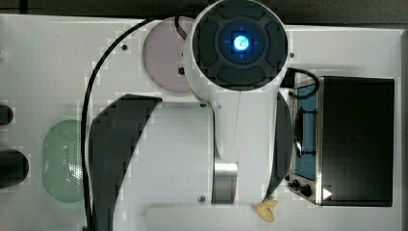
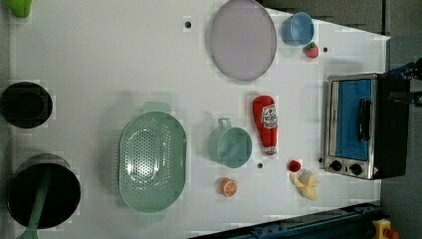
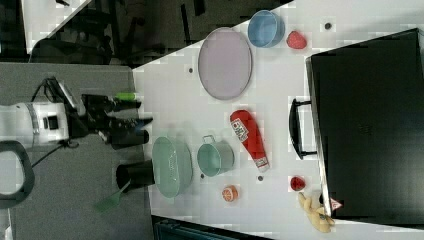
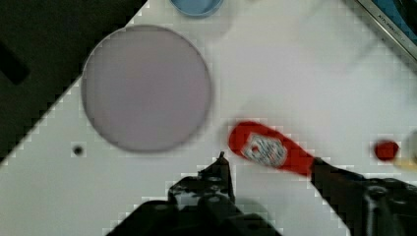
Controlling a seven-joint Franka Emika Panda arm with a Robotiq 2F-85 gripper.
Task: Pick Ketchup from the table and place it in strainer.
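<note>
Currently the gripper [image 4: 268,169] hovers above the table [image 2: 124,59], fingers spread apart and empty. Ketchup [image 4: 270,149] lies flat on the table directly below, in the gap between the two fingers in the wrist view, not touched. Mauve plate [image 4: 146,87] sits just beside the gripper, away from the bottle's cap end. Strainer [image 2: 152,161] is well apart from the bottle, with the green cup [image 2: 230,145] between them. Small red ball [image 4: 386,150] lies near the Ketchup's cap end.
</note>
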